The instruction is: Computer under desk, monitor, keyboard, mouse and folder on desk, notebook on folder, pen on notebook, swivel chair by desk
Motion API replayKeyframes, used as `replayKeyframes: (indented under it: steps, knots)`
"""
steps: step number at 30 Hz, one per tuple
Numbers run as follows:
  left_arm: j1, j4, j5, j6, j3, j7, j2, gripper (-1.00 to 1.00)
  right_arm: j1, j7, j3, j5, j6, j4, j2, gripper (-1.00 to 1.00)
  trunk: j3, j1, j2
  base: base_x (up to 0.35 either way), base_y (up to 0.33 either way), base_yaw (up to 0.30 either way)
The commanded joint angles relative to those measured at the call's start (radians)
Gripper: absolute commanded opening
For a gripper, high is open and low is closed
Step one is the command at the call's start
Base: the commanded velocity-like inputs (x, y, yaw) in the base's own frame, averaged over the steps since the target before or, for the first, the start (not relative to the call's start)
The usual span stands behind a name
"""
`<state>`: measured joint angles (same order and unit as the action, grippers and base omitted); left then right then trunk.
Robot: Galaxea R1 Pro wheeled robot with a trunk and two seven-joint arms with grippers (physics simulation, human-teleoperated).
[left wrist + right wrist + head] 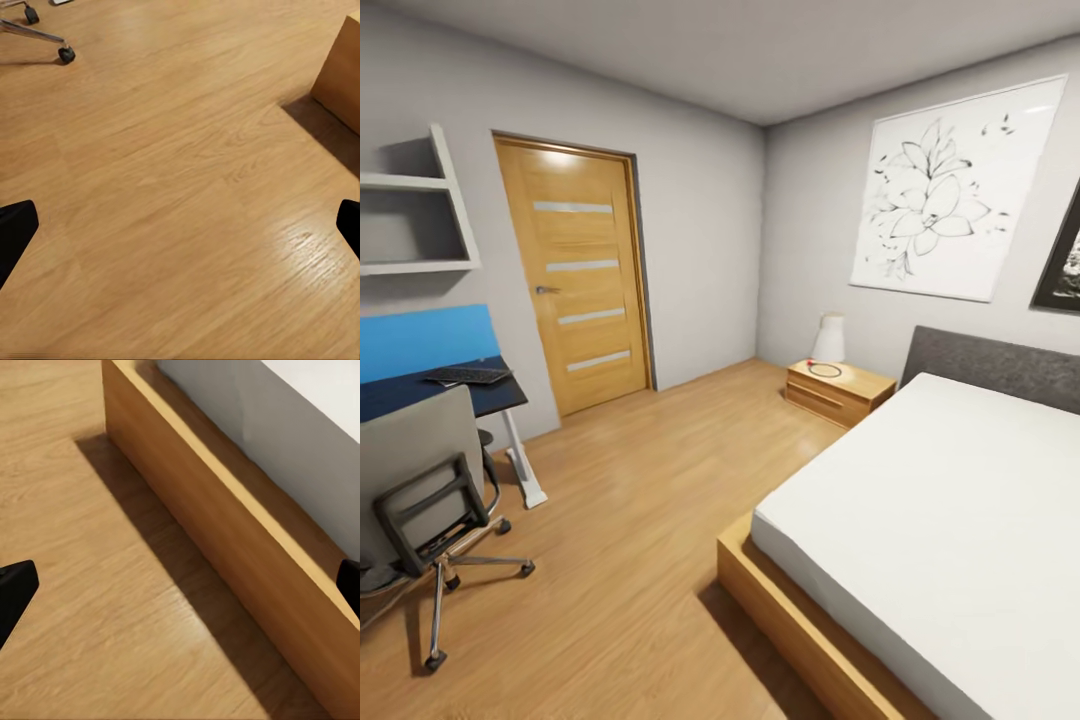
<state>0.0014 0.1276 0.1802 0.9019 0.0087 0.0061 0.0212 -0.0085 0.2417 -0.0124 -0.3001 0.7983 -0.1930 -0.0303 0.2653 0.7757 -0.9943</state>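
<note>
Hanging over bare floor (pixel 180 195), left gripper (pixel 180 232) spread, chair (pixel 34 34) castor ahead; right gripper (pixel 180 592) spread, bed frame (pixel 225 540) edge just ahead.

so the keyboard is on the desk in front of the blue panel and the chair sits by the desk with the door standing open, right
Not quite: the door is closed, flush in its frame, as the head view shows. The rest holds: the keyboard lies on the desk in front of the blue panel, and the chair sits by the desk.
</note>
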Motion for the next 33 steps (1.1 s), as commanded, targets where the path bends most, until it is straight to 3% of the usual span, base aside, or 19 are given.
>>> replayKeyframes:
  steps: [1, 10, 22, 33]
  knots:
    - [0.000, 0.001, 0.001, 0.002, 0.000, 0.000, 0.000, 1.00, -0.001, 0.010, -0.001, -0.012, 0.001, 0.001, 0.000, 1.00, 0.001, 0.000, -0.001, 0.010, 0.000, 0.282]
    - [0.000, 0.001, 0.001, 0.001, 0.001, -0.001, 0.000, 1.00, -0.001, 0.010, -0.001, -0.014, 0.001, 0.001, 0.000, 1.00, 0.001, 0.000, -0.001, 0.131, 0.000, 0.282]
    - [0.000, 0.001, 0.001, -0.001, 0.001, 0.003, -0.001, 1.00, -0.001, 0.011, 0.003, -0.012, 0.000, -0.002, 0.006, 1.00, 0.004, 0.000, -0.001, 0.314, 0.000, 0.272]
    - [0.000, 0.001, 0.001, -0.001, 0.001, 0.003, 0.000, 1.00, -0.001, 0.011, 0.005, -0.011, -0.001, -0.003, 0.007, 1.00, 0.016, 0.000, -0.001, 0.329, 0.065, 0.155]
